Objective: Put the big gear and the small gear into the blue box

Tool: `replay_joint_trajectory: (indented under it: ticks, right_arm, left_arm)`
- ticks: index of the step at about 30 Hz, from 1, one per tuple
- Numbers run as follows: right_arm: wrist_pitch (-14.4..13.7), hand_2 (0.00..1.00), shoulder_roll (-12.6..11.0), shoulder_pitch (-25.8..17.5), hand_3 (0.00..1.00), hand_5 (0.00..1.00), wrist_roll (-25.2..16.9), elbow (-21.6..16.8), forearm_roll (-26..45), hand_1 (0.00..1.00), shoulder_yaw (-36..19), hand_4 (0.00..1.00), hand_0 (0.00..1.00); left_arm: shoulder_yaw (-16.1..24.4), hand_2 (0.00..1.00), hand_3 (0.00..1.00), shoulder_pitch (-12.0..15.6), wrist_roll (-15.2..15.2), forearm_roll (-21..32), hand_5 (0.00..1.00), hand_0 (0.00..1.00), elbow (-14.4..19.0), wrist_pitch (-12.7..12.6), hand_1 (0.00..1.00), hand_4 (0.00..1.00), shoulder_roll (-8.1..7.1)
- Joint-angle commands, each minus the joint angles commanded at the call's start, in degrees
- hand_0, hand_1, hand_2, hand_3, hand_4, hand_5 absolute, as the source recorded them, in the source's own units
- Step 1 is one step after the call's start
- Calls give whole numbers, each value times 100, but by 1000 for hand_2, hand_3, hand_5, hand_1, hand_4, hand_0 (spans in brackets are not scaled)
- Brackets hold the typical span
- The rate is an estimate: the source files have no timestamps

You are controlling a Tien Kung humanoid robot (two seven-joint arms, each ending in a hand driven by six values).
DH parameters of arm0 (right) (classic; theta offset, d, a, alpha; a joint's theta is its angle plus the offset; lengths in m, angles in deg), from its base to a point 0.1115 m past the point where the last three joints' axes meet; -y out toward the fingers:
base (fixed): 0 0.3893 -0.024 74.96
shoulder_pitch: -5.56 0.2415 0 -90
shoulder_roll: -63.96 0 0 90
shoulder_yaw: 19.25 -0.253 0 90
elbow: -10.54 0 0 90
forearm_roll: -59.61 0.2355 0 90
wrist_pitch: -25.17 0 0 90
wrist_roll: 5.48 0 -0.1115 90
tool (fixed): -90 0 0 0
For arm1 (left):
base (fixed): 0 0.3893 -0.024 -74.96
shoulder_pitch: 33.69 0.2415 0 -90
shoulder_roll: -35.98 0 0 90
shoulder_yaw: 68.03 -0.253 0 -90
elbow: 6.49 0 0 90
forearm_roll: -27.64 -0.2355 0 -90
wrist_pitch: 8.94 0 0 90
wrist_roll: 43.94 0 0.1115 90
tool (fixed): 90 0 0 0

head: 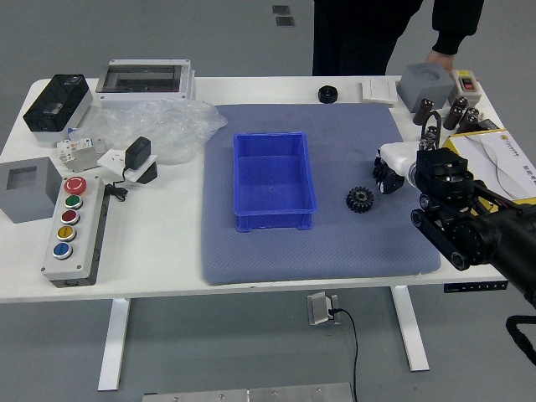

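One empty blue box (275,220), gear (360,199) nearby

From high on the near side of a white table (167,251), the head view looked forward and steeply down, into the blue box (272,180) near mid-frame. The camera stood far enough back to take in nearly the whole table, with floor (209,352) below its near edge, and faced a person (356,38) across it, cropped by the frame's top.
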Motion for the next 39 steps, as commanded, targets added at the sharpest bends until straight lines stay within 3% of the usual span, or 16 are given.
replay_joint_trajectory:
  ticks: [2,3,18,25,32,39]
  right_arm:
    - [-13,613,3,-6,654,225,-2,5,-21,558,0,564,598]
    - [-21,533,5,-9,598,227,-3,8,-35,487,-2,551,516]
    - [-197,479,14,-7,539,210,-13,70,-150,443,-103,505,508]
    - [-239,469,-66,-13,533,207,9,-77,-196,434,-281,495,504]
    - [-244,462,-262,-79,531,197,63,-568,-259,432,-689,492,507]
    - [-243,460,-399,-185,529,192,131,-1406,-298,434,-1019,468,515]
  left_arm:
    - [-4,822,785,0,-1,3,132,817,0,0,822,526,0]
    - [-6,822,785,0,-1,3,132,817,0,0,822,526,0]
    - [-9,822,785,1,-3,18,133,818,0,-2,822,526,6]
    - [0,822,785,0,-6,24,131,817,0,-3,822,525,8]
    - [19,822,784,1,-7,27,133,818,0,-7,823,525,3]
    - [58,822,784,7,0,8,134,817,0,-10,822,525,-5]
